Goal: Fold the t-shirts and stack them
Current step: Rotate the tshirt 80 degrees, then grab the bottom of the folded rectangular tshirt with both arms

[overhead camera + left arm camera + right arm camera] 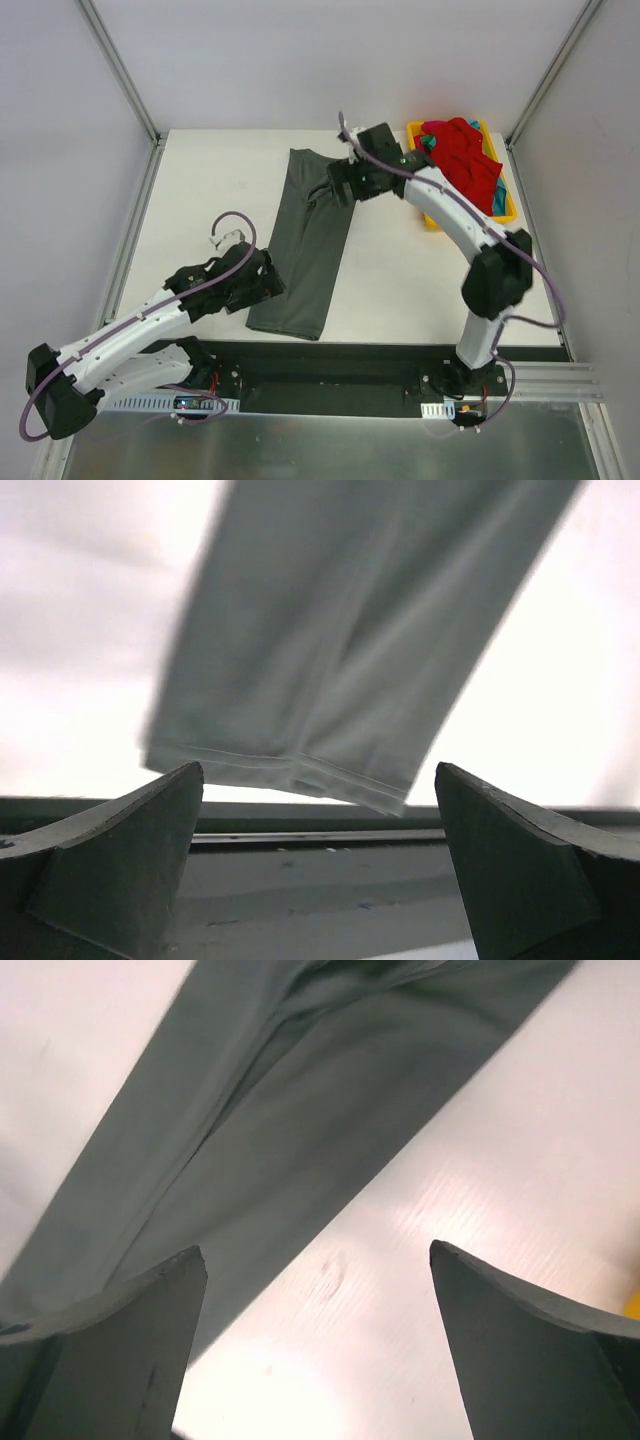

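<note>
The dark charcoal grey t-shirt (308,240) lies on the white table as a long narrow folded strip, running from the back middle to the front edge. It also shows in the left wrist view (340,650) and the right wrist view (270,1130). My left gripper (275,282) is open and empty beside the strip's near left edge. My right gripper (338,185) is open and empty over the strip's far right edge. The bright red t-shirt (468,158) is heaped in the yellow tray, with a bit of the teal one (429,143) under it.
The yellow plastic tray (507,208) stands at the back right corner of the table. A black rail (330,370) runs along the table's near edge between the arm bases. Grey walls close in the left, back and right.
</note>
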Robot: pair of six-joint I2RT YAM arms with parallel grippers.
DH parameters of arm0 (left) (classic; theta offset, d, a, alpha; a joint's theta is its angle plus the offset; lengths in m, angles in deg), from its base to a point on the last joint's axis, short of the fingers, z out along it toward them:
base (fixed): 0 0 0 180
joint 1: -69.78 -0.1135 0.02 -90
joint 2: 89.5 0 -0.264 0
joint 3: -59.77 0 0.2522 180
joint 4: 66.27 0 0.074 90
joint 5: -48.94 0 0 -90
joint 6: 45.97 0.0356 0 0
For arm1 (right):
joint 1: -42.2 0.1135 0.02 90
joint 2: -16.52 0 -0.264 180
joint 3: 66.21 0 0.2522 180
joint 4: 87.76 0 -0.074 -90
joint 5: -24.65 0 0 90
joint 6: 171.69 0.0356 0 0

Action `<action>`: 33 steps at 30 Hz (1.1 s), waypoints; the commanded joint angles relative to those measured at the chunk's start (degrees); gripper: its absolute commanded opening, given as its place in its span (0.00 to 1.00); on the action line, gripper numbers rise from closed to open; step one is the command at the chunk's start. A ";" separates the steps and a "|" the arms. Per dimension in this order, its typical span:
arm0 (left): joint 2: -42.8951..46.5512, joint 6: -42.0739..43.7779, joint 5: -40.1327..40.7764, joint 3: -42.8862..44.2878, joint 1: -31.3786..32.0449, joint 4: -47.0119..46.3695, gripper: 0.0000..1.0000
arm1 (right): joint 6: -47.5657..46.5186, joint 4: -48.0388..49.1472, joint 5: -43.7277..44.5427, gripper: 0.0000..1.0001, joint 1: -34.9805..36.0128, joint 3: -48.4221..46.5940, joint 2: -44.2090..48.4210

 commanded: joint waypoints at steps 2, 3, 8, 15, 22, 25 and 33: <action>1.06 2.19 7.25 2.76 -6.23 14.95 0.99 | -7.85 8.53 4.94 0.96 16.09 26.83 18.28; 1.32 2.37 5.15 1.53 -8.07 14.86 0.99 | -7.77 10.73 5.12 0.96 19.26 30.71 20.65; 1.06 4.39 -2.42 -5.06 -10.38 9.51 0.95 | -5.05 19.27 3.98 0.99 34.12 40.76 21.39; -0.44 1.58 -6.65 -11.04 -10.47 5.20 0.70 | -3.99 17.78 6.26 0.82 43.98 37.95 11.46; -1.22 -0.79 -6.65 -16.31 -10.47 0.02 0.65 | -2.94 19.01 6.26 0.72 44.69 41.20 8.46; -2.98 -1.84 -5.43 -17.55 -10.47 -1.93 0.63 | -2.24 19.45 9.86 0.68 44.69 42.61 8.46; -5.54 -1.50 -7.08 -17.81 -10.47 -3.86 0.07 | -2.32 19.89 12.67 0.39 44.78 43.93 7.32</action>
